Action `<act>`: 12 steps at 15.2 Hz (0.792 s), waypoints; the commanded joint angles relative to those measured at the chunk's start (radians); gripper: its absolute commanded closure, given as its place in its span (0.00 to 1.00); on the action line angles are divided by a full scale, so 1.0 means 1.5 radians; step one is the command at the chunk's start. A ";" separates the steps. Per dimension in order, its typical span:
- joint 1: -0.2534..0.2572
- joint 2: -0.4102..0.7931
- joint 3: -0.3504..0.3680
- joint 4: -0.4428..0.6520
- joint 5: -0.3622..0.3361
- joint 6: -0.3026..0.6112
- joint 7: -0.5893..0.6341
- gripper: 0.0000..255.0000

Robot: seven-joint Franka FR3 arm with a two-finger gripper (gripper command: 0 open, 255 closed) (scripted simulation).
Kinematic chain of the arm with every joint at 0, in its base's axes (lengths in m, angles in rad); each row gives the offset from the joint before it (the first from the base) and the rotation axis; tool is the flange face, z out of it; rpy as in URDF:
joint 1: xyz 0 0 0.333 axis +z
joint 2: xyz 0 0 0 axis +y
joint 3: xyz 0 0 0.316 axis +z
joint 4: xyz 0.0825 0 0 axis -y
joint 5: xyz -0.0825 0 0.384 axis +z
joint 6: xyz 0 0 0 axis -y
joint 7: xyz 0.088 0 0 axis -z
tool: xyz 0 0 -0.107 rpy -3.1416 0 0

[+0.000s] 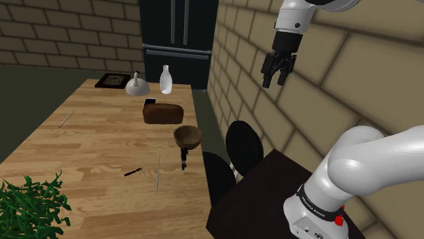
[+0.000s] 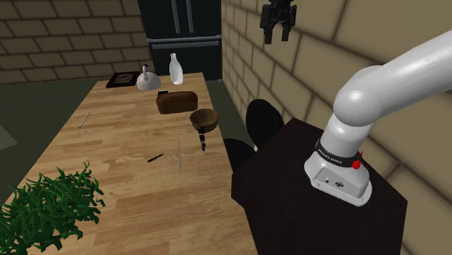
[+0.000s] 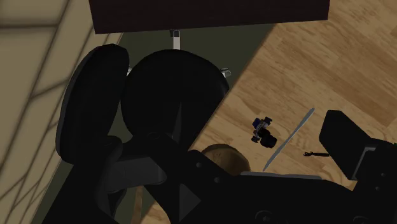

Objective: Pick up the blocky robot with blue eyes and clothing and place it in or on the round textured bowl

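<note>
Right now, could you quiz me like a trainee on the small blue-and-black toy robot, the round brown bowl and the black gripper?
1. True or false: the small blue-and-black blocky toy robot already sits inside the round brown bowl.
2. Pick one: the all-black two-finger gripper is A) clasping the toy, B) open, high beside the brick wall, C) resting on the bowl.
3. Short answer: what occupies the wooden table corner at the shoulder view's lower left?
Key: 1 false: it is beside the bowl. 2 B. 3 the green leafy plant.

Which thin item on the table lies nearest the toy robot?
The long pale rod, beside the toy robot; the dark pen and other rod lie farther.
</note>
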 commanded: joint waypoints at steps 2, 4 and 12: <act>0.002 0.011 0.004 -0.012 0.003 0.023 0.004 0.00; 0.006 0.036 0.012 -0.033 0.009 0.070 0.011 0.00; 0.025 0.173 0.040 -0.080 0.030 0.258 0.037 0.00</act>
